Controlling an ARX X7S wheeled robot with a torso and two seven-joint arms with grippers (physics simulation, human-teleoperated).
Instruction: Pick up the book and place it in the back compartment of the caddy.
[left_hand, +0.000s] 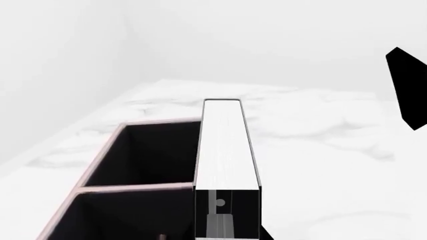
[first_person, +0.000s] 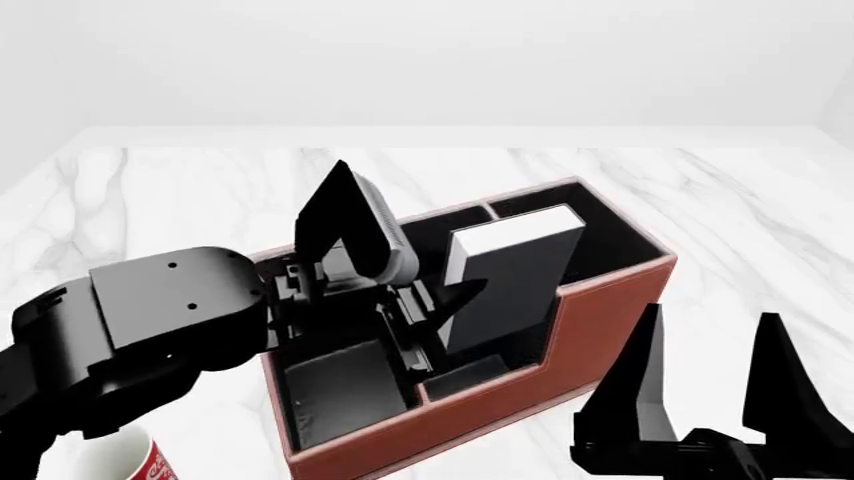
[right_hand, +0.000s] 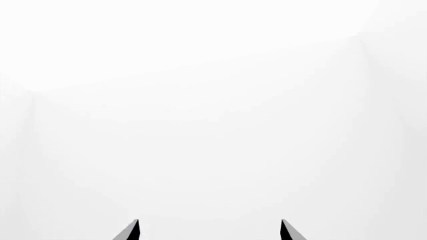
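Upright over the caddy (first_person: 587, 310), the book (first_person: 514, 280) is leaning slightly. Left hand (first_person: 400, 300) is beside its spine edge; whether it pinches the book cannot be told. Right hand (first_person: 707, 400) is spread, idle above the surface (first_person: 160, 200). Recommended: if the book is pinched, lower it and release gently; withdraw straight upward, avoid dragging the book against the divider.

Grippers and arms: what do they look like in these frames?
Both are matte black. The left arm is a blocky rounded housing with small screw dots; the left gripper has a grey cylindrical part and a pointed, blade-like finger. The right gripper has two tall tapered black fingers. No cables or markings show.
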